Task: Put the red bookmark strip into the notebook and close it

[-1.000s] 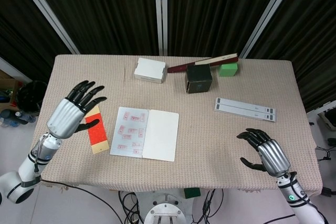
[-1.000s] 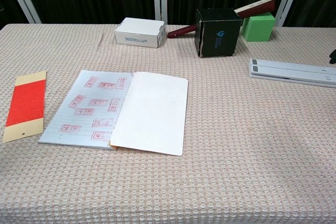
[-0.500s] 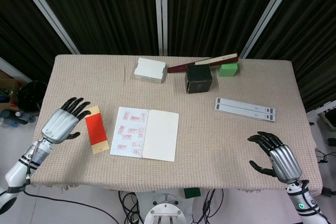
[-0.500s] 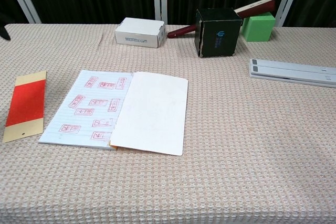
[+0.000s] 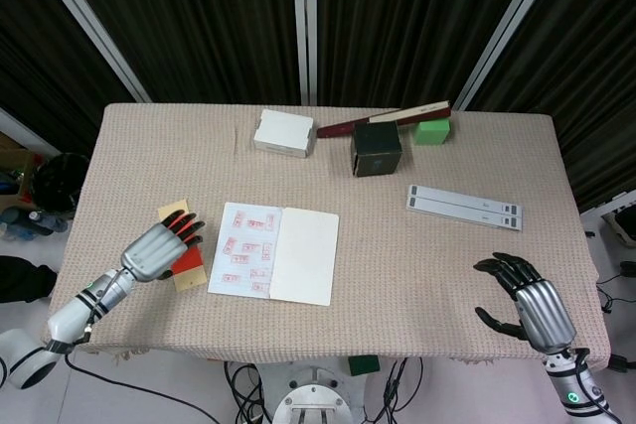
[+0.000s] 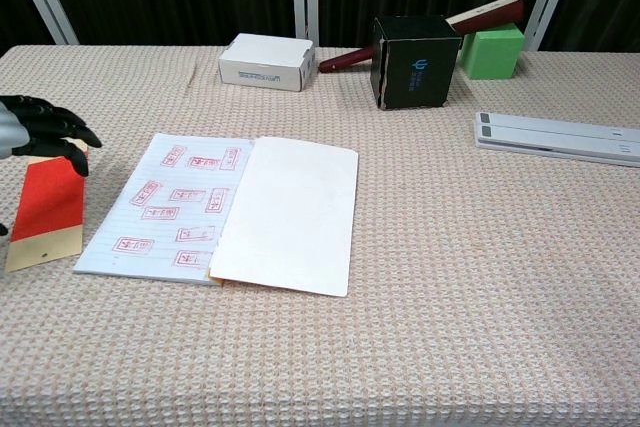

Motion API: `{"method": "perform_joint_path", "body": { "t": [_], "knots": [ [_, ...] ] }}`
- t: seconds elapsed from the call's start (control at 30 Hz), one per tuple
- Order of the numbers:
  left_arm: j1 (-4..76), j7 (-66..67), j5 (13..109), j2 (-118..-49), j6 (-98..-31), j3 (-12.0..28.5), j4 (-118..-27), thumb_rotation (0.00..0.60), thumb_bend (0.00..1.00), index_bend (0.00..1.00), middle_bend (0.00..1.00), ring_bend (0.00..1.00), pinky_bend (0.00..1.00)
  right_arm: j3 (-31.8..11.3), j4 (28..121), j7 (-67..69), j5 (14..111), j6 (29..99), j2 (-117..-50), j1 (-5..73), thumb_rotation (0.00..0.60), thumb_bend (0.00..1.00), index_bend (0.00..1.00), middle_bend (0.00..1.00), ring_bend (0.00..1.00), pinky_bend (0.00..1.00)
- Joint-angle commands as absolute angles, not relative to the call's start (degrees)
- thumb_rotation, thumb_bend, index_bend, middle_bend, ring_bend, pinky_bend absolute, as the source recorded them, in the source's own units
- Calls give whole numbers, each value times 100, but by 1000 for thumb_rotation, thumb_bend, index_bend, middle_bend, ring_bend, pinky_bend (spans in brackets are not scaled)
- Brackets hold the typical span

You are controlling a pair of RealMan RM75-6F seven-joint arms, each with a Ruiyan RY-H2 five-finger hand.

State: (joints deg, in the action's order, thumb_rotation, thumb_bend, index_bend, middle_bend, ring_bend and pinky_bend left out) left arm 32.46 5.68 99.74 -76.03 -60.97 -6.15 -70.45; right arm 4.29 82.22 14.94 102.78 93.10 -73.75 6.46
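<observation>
The notebook (image 5: 274, 253) (image 6: 225, 212) lies open in the middle of the table, with a stamped lined page on the left and a blank page on the right. The red bookmark strip (image 5: 186, 263) (image 6: 46, 206), red with tan ends, lies flat just left of it. My left hand (image 5: 161, 248) (image 6: 38, 128) hovers over the strip with its fingers spread, covering the strip's far end; whether it touches is unclear. My right hand (image 5: 529, 304) is open near the table's front right edge, holding nothing, and outside the chest view.
Along the back stand a white box (image 5: 283, 133), a dark cube box (image 5: 376, 149), a green block (image 5: 432, 131) and a maroon stick (image 5: 383, 119). A flat white ruler-like bar (image 5: 463, 208) lies at the right.
My left hand has dropped and moved right, from beside the strip to over its far end. The right hand has drifted slightly toward the front edge.
</observation>
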Motion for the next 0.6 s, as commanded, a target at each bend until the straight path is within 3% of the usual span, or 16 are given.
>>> {"method": "perform_joint_path", "body": {
  "t": [0.03,0.6],
  "knots": [
    [3333,569,9992,-7679,-6012,-600,-6925,600,92,273,119,76,137,433,8228,1497,10268,9345,-7362,616,600,176,290,266,168,230],
    [3343,392,10128,-7720,-6048,-860,-6500,600,98,273,119,76,136,433,8290,1374,10261,9366,-7398,555,600,176,290,266,168,230]
  ]
}}
